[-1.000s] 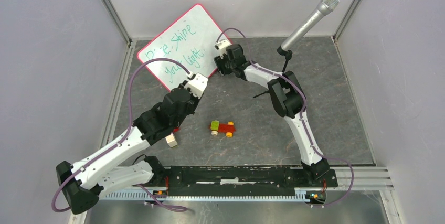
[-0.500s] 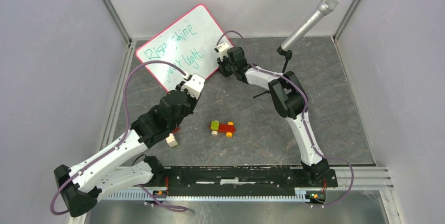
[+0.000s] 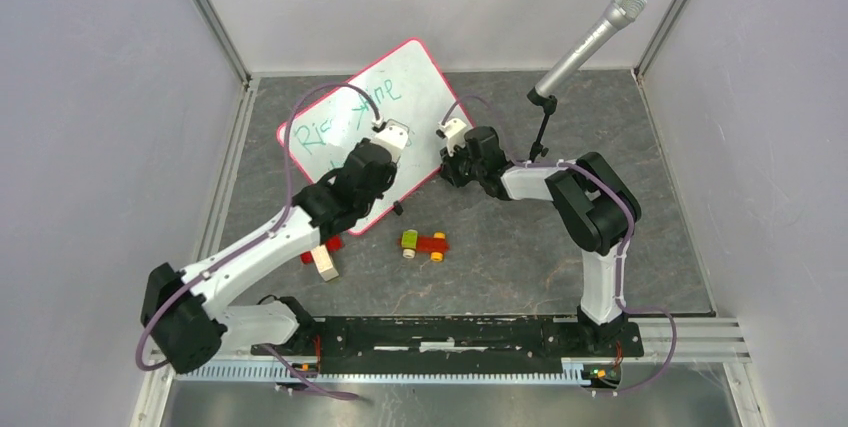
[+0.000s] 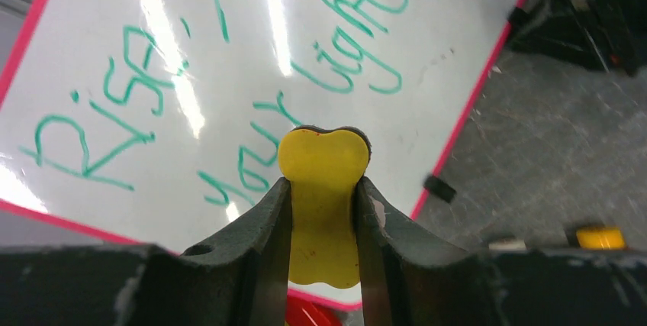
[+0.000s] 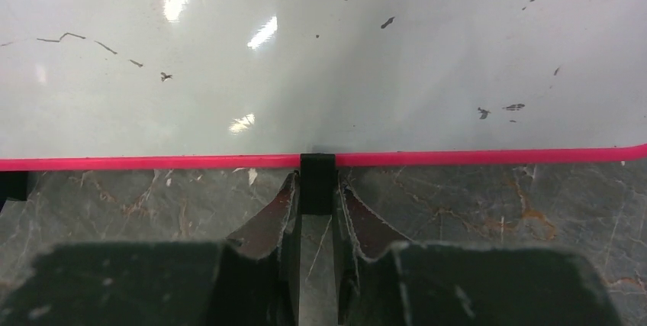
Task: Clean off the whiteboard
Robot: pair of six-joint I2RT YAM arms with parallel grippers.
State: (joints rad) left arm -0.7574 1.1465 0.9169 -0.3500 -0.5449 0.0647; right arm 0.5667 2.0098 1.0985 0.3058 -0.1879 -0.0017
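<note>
The whiteboard lies tilted at the back of the table, with green writing "Rise", "shine", "your light" on it; it also fills the left wrist view. My left gripper hovers over the board's lower part, shut on a yellow eraser just above the word "your". My right gripper is at the board's right edge. In the right wrist view my right gripper is shut on a black clip foot under the pink rim.
A microphone on a black stand leans at the back right. A small toy car lies mid-table. A wooden block and a red piece lie beside the left arm. Another clip foot sticks out from the board's near edge.
The whiteboard has slid right and toward me, pulled by the right gripper. The left arm has shifted a little right and forward.
</note>
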